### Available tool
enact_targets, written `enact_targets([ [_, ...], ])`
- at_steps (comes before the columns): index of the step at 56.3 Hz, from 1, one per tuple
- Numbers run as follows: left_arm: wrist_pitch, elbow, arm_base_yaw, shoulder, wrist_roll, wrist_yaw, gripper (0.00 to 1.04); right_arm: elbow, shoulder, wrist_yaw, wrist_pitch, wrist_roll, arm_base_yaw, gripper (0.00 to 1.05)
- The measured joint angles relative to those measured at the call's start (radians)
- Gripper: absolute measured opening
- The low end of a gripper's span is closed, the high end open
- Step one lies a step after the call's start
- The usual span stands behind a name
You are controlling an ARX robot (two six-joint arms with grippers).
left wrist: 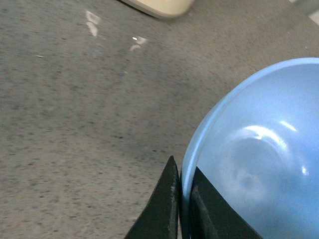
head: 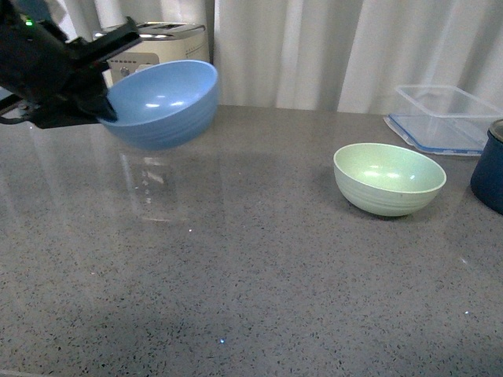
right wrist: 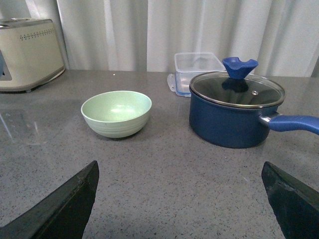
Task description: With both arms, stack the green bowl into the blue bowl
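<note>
The blue bowl (head: 163,102) hangs tilted above the grey counter at the left, lifted clear of it. My left gripper (head: 100,94) is shut on its rim; in the left wrist view the rim of the blue bowl (left wrist: 259,149) sits pinched between the two black fingers (left wrist: 164,204). The green bowl (head: 389,177) stands upright on the counter at the right, also seen in the right wrist view as the green bowl (right wrist: 116,113). My right gripper (right wrist: 182,199) is open, well short of the green bowl, with nothing between its fingers; it does not show in the front view.
A cream toaster (head: 161,45) stands behind the blue bowl. A clear plastic container (head: 442,118) sits at the back right. A dark navy pot (right wrist: 234,112) with glass lid and blue handle stands beside the green bowl. White curtains close the back.
</note>
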Motion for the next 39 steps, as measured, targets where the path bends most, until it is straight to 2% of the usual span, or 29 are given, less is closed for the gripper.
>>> enact_targets([
  [14,-0.015,0.060,-0.105,0.087,0.000,-0.031,0.04,0.000,0.000,0.000,0.000,0.000,0.000,0.95],
  [39,-0.065,0.183,-0.163,0.248,0.012,-0.063,0.04,0.000,0.000,0.000,0.000,0.000,0.000,0.95],
])
